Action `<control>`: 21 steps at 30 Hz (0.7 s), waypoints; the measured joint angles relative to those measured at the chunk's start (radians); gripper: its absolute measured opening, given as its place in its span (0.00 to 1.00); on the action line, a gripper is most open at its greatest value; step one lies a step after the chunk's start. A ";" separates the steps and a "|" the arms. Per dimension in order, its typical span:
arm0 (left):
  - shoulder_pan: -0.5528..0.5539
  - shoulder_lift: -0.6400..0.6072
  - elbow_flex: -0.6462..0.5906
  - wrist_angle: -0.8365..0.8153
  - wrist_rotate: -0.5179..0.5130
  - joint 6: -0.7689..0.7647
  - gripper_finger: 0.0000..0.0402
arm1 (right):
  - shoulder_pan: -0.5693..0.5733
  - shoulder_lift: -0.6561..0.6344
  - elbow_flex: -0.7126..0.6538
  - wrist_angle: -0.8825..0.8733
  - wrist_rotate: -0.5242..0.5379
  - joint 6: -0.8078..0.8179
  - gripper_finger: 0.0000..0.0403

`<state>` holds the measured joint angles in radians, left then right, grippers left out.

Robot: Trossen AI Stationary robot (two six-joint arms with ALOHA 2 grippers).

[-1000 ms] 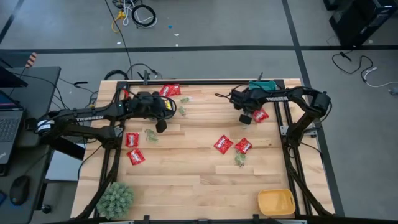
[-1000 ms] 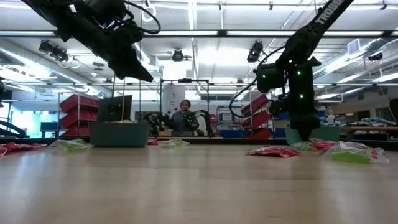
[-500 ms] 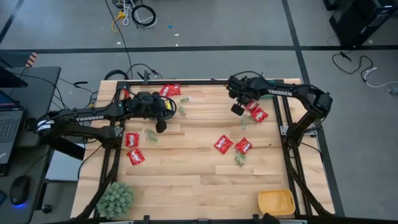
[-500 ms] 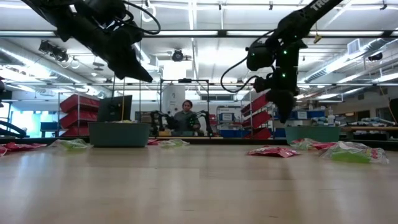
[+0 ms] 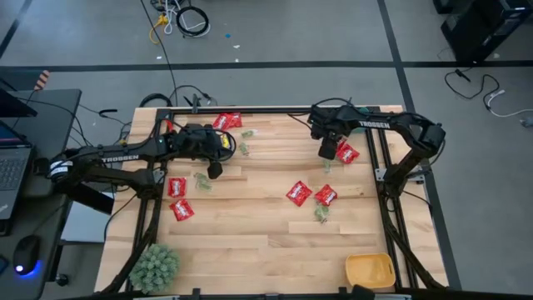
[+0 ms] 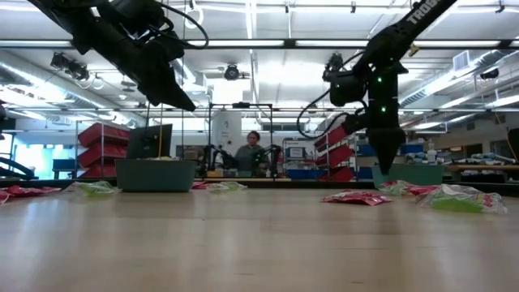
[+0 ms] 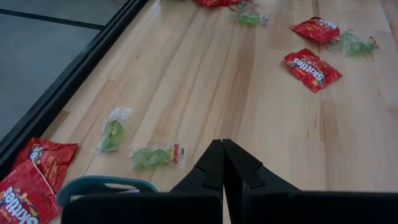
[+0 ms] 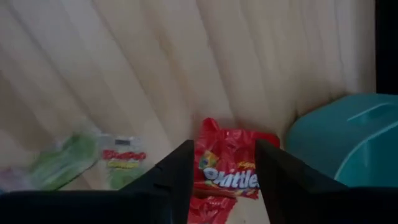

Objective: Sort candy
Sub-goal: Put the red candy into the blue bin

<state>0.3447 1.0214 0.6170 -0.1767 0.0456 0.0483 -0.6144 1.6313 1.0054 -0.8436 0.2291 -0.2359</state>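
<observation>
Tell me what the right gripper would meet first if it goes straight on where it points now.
Probably the red candy packet framed between the open right gripper fingers; how far off it is remains unclear.

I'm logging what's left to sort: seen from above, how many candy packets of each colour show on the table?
Red packets: 7
Pale green packets: 5
Yellow packets: 0
Total: 12, though more may hide under the arms.
</observation>
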 joint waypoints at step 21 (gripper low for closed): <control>0.000 0.000 0.000 -0.001 0.000 0.004 0.00 | -0.045 0.000 -0.112 0.077 -0.020 -0.033 0.20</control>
<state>0.3446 1.0214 0.6170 -0.1775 0.0456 0.0521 -0.6590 1.6318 0.8936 -0.7670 0.2089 -0.2687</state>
